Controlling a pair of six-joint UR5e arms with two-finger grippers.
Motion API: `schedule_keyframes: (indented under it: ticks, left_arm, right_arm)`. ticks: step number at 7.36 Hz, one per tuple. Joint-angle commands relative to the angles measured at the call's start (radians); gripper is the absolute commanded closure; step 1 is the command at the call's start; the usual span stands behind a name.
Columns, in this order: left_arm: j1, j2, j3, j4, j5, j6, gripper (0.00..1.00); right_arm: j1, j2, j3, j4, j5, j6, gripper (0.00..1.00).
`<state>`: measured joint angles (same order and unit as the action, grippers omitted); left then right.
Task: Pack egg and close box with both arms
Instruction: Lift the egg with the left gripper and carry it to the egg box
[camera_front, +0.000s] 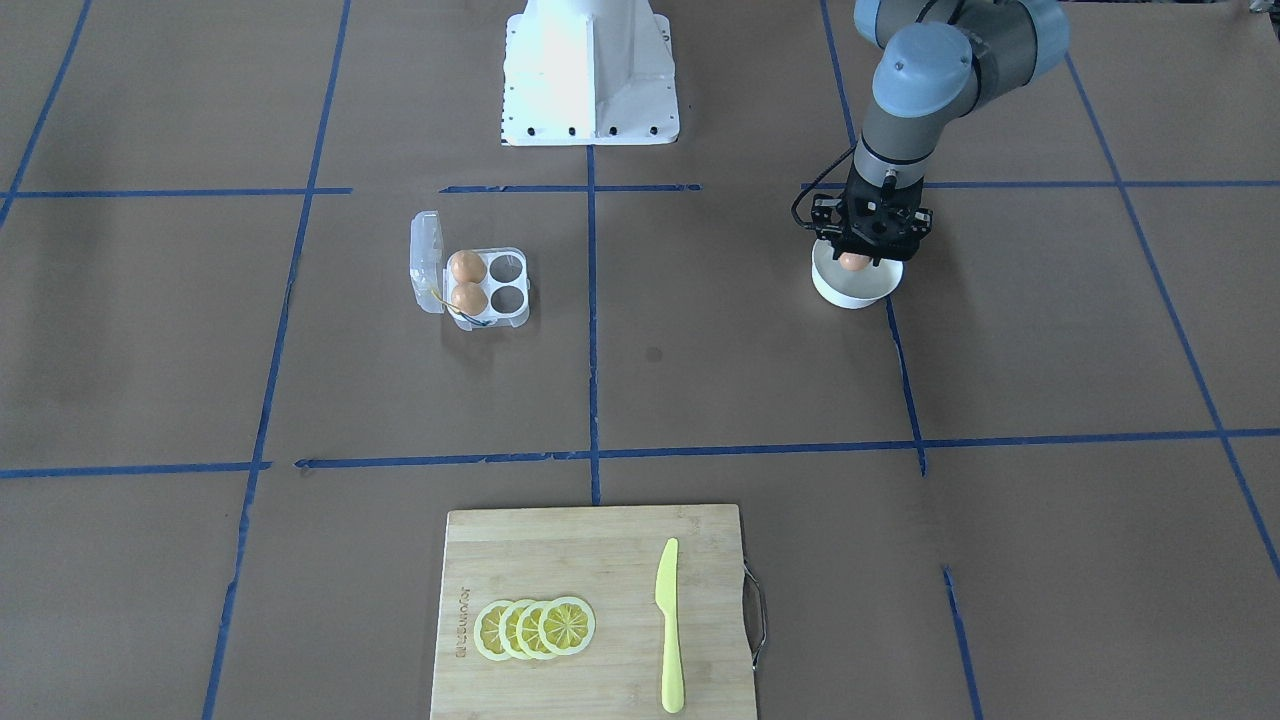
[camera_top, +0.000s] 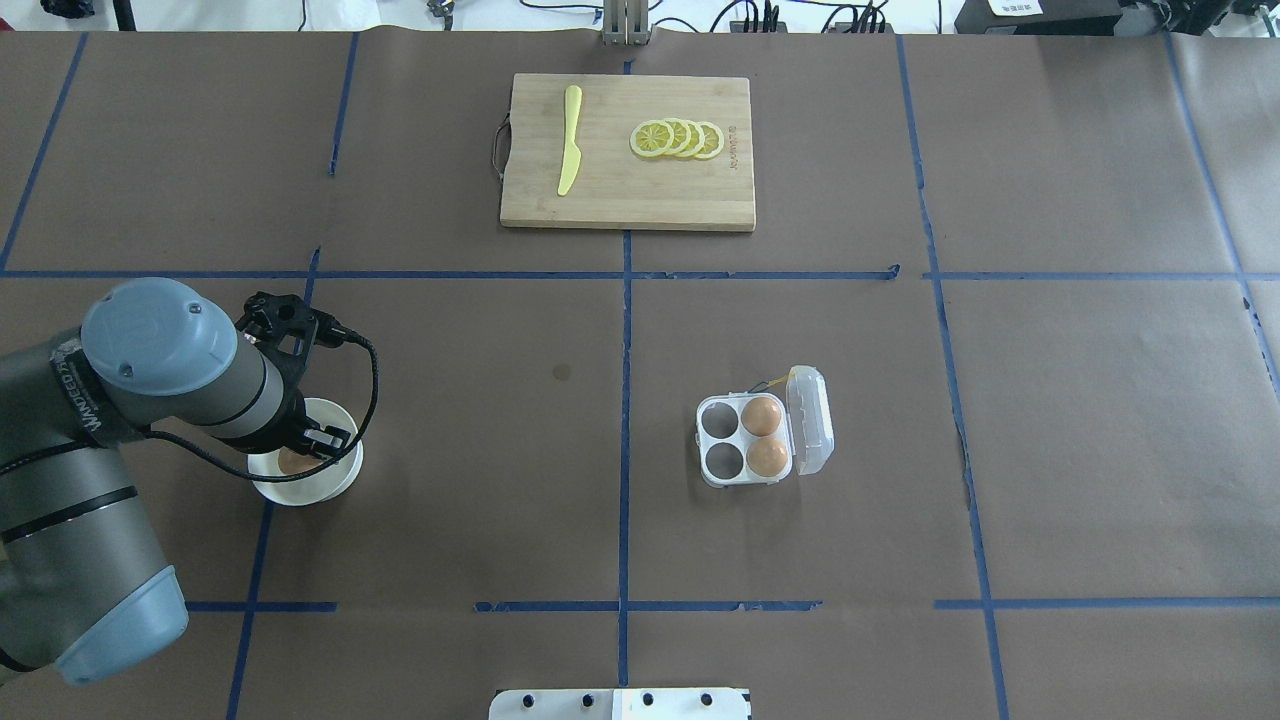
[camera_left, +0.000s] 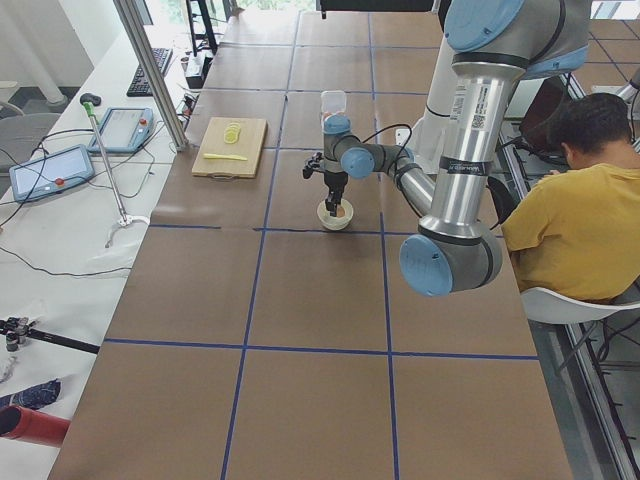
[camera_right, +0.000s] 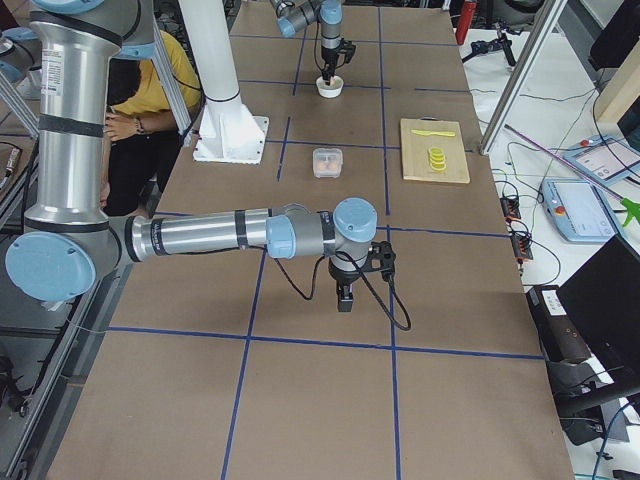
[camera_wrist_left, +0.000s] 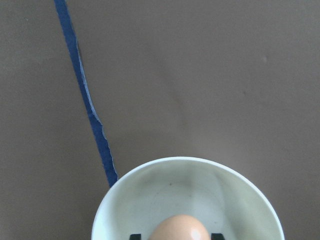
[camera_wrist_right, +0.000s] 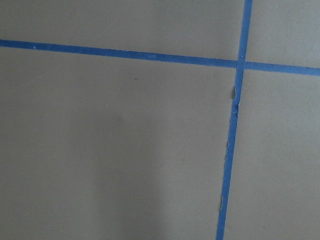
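Observation:
The egg (camera_wrist_left: 180, 229) lies in a round white bowl (camera_front: 853, 290) on my left side; it also shows in the overhead view (camera_top: 297, 462). My left gripper (camera_front: 868, 243) reaches down into the bowl. Its black fingertips (camera_wrist_left: 134, 236) stand on either side of the egg, gripping it from both sides. The clear box (camera_top: 745, 440) lies open at centre right. Its lid (camera_top: 810, 420) is folded back, two eggs (camera_top: 762, 415) fill the cells beside the lid, and two cells are bare. My right gripper (camera_right: 343, 300) hangs over bare table, and I cannot tell if it is open.
A bamboo cutting board (camera_top: 628, 200) at the far middle edge carries lemon slices (camera_top: 677, 139) and a yellow knife (camera_top: 569, 153). The white base pedestal (camera_front: 590, 75) stands at the robot's side. A seated person (camera_left: 580, 215) shows in the left side view.

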<state>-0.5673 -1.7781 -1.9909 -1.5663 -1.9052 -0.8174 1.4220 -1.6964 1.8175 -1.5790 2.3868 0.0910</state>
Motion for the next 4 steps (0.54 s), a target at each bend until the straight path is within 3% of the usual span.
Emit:
schedule_keyframes:
  ticks: [1, 4]
  left_arm:
    - [-0.006, -0.044, -0.019, 0.002, -0.032, -0.003, 1.0]
    - [0.001, -0.125, -0.002, 0.002, -0.073, -0.006, 1.0]
  right_arm:
    - [0.0, 0.0, 0.002, 0.001, 0.006, -0.002, 0.0]
    - [0.0, 0.0, 0.002, 0.001, 0.008, -0.004, 0.0]
